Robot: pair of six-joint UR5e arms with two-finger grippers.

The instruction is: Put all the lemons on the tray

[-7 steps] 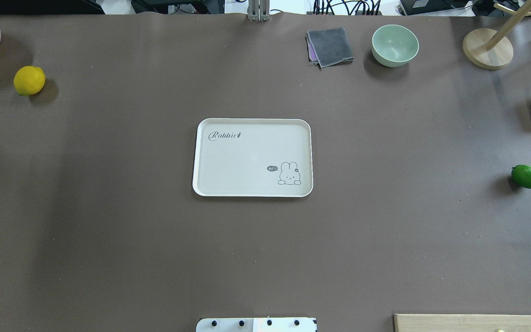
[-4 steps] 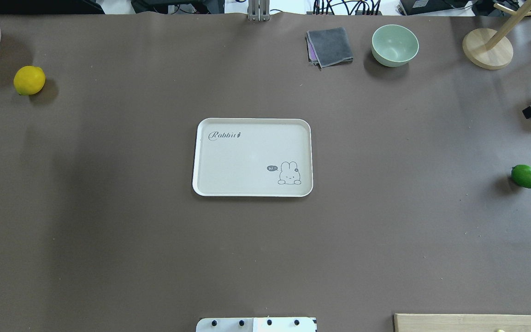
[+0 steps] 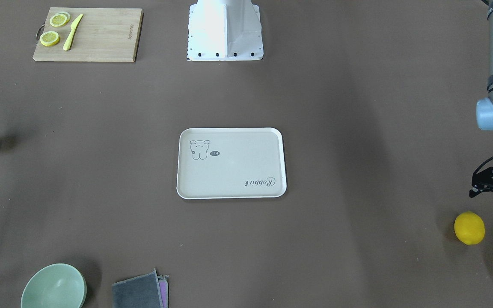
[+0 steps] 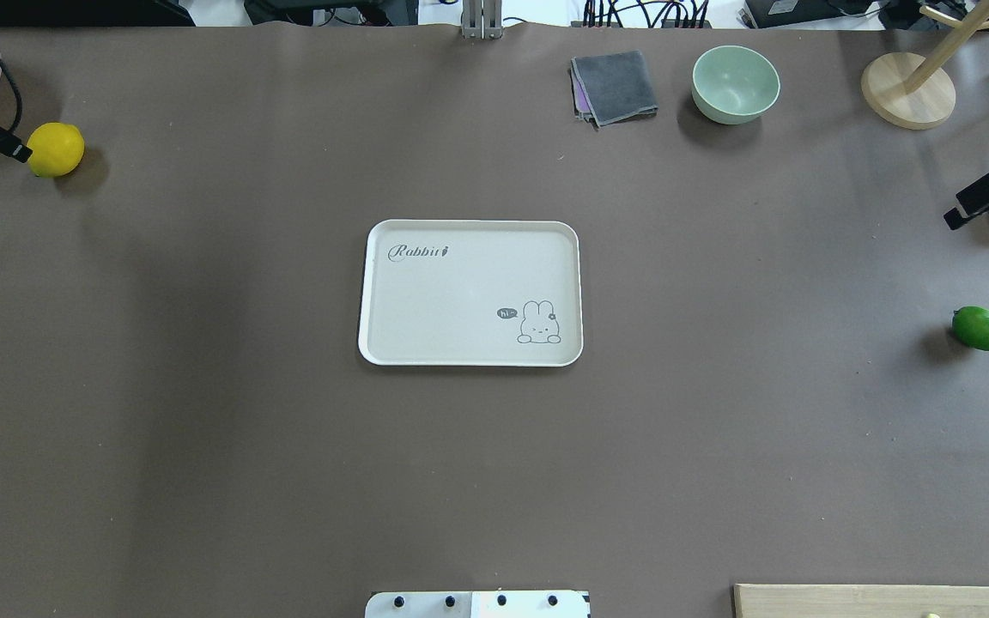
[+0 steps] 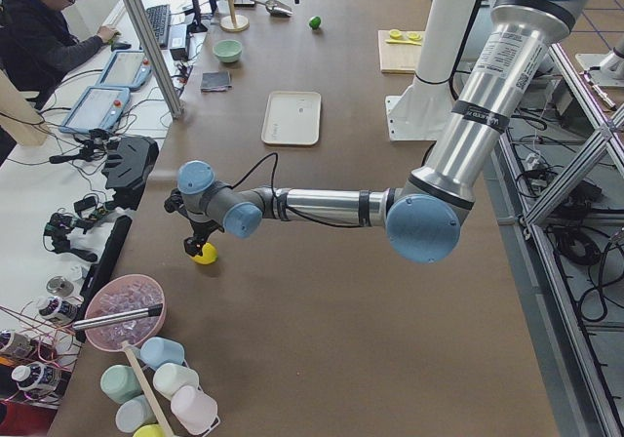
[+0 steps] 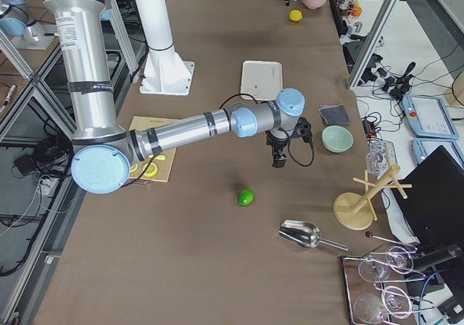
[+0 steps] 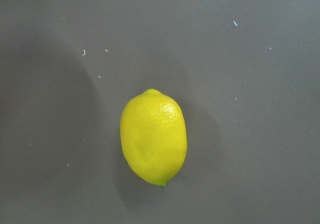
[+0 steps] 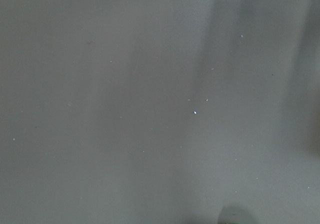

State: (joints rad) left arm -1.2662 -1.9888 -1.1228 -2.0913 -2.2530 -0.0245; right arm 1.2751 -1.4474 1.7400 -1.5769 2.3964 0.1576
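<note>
My left gripper (image 4: 14, 149) hangs over the yellow lemon (image 4: 55, 149) at the far-left corner; right gripper (image 4: 967, 210) near right edge; both are open.

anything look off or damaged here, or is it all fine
One small thing: the yellow lemon has a shallow dent in its skin on one side, seen in the left wrist view. Otherwise nothing stands out: the tray lies flat and empty, the green lemon looks whole, and nothing is spilled.
</note>
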